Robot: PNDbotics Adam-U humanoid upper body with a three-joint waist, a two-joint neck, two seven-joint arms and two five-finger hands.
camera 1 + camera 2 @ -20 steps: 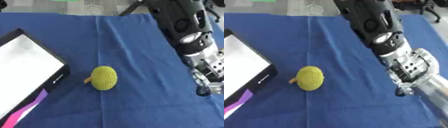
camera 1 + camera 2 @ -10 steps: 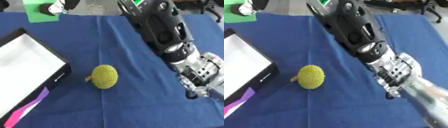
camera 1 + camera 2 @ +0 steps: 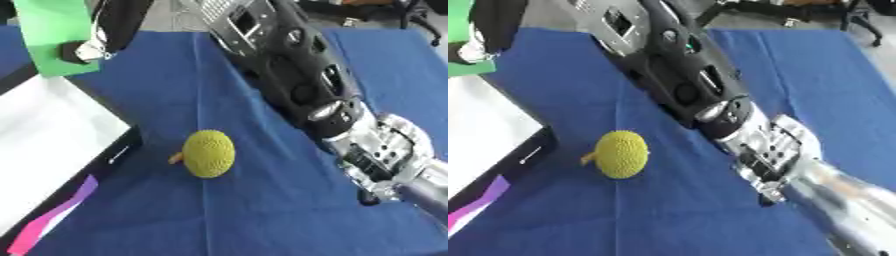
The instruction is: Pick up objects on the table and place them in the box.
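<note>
- A bumpy yellow fruit (image 3: pixel 209 153) lies on the blue cloth (image 3: pixel 262 220), just right of the white box (image 3: pixel 44 145), near its rim but not touching it
- A short orange stem pokes out of the fruit on the box side
- The right arm (image 3: pixel 289 70) slants down from the top of the view to the right of the fruit, with a silver joint (image 3: pixel 767 147) near the lower right
- I can't make out the left hand's fingers from here, so whether they are apart or together is anyone's guess; it holds nothing that I can see
- At the upper left the right hand (image 3: pixel 101 35) is clamped on a green sheet (image 3: pixel 51 37), held up above the box's far corner
- A pink and purple strip (image 3: pixel 57 215) lies along the box's near edge
- As I read it, the step is bringing the green sheet to the box, and it is well under way
- For the next pick, I'd bring the hand over the fruit from the right and open it wide before lowering, since the thing is round and may roll toward the box
- Closing across its widest part, clear of the stem, looks safest
- Then it is a short carry left, lifted high enough to clear the box's black rim
</note>
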